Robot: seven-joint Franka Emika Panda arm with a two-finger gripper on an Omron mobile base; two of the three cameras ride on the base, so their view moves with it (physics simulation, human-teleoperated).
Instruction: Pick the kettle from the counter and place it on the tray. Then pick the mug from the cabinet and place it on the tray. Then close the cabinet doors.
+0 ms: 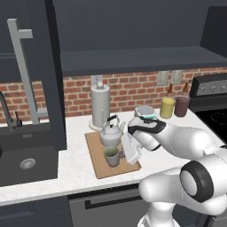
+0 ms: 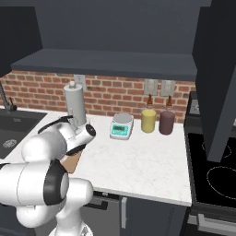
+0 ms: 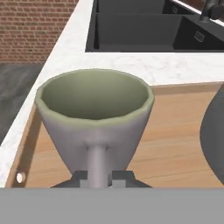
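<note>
Two task items sit on the flat light-brown wooden tray (image 1: 99,166): the squat silver-grey metal kettle (image 1: 111,134) toward its back edge; the small grey-beige ceramic mug (image 1: 112,156) with greenish inside, upright, just in front of the kettle, nearer the tray's front edge; tray itself lies on the white speckled stone counter (image 1: 75,170), just right of the dark inset sink (image 1: 26,162). Gripper (image 3: 103,179): the two dark tips stand close either side of the mug's side handle in the hand view, pinched on it or barely slackened; whether the hold has let go cannot be told. Step in hand, by judgement: releasing the mug; done well by parting the jaws fully before any withdrawal, then backing straight away from the handle, away from the kettle, so neither tip hooks the handle and tips the mug. Remaining: tall dark navy panelled cabinet door (image 1: 48,66) with long silver-grey bar handle (image 1: 24,71) hangs open at the left; doors not yet closed. Also present: tall grey paper-towel holder (image 1: 100,106) at the counter's back edge; small white digital scale (image 2: 121,125); yellow jar (image 2: 148,120); dark-red jar (image 2: 166,122).
</note>
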